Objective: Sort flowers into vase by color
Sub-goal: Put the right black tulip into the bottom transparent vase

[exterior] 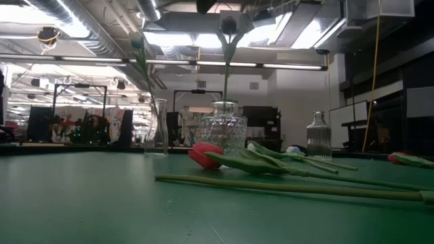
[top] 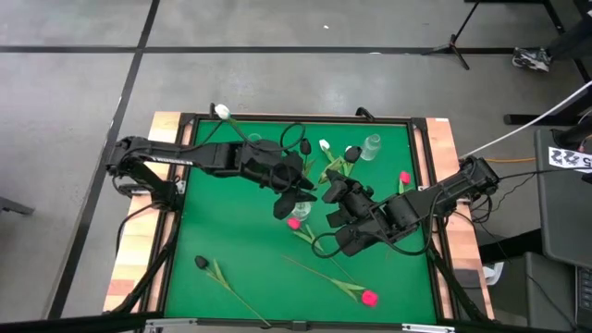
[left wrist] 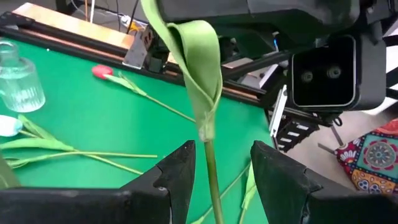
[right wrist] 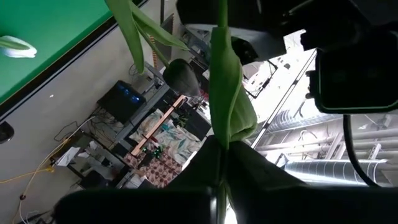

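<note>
My right gripper (top: pixel 335 192) is shut on a green tulip stem (right wrist: pixel 221 37) above the middle of the mat. My left gripper (top: pixel 298 190) (left wrist: pixel 224 168) is open, and the same stem (left wrist: pixel 209 155) runs between its fingers under a folded leaf (left wrist: pixel 200 59). A black bud (right wrist: pixel 180 74) shows near the held stem; whose it is I cannot tell. A black tulip (exterior: pixel 228 26) stands in the cut-glass vase (exterior: pixel 224 125). Another stem (exterior: pixel 144 74) stands in the slim vase (exterior: pixel 157 129). Pink tulips (top: pixel 370 298) (top: pixel 404 177) (top: pixel 294 223), a black one (top: pixel 201 263) and a white one (top: pixel 325 145) lie on the mat. My right gripper pinches the stem between its two fingers (right wrist: pixel 199 174), just where a leaf (right wrist: pixel 225 124) wraps it, coming in from the table's right side. The stem runs on past the fingers; its ends do not show. My left gripper: the stem passes close by one finger (left wrist: pixel 183 165); I cannot tell whether they touch.
A ribbed clear bottle (top: pixel 372 146) (exterior: pixel 319 135) stands near the far right of the green mat (top: pixel 240 240). A white tulip (top: pixel 222 112) leans over the far edge. Cables loop near both arms. A black tulip lies at the near left.
</note>
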